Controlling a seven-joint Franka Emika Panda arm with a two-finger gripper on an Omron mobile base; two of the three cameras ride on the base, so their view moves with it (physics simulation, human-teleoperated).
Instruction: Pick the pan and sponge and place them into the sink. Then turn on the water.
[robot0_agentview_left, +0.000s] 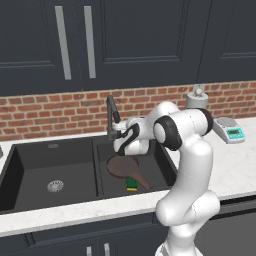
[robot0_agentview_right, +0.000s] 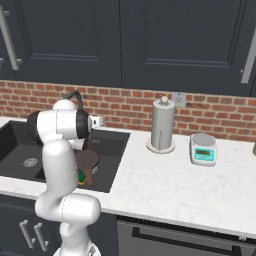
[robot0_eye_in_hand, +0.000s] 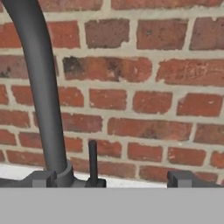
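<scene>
Gripper (robot0_eye_in_hand: 112, 179) open — faucet (robot0_eye_in_hand: 41, 96) beside.

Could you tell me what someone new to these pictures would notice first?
Probably the white arm bent over the black sink, its open gripper up against the dark arched faucet at the brick wall. Next, the brown pan lying tilted in the right basin with the green sponge beside its handle. No water runs yet.

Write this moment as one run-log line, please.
pan, sponge: in sink | hand: open at faucet | water: off
</scene>
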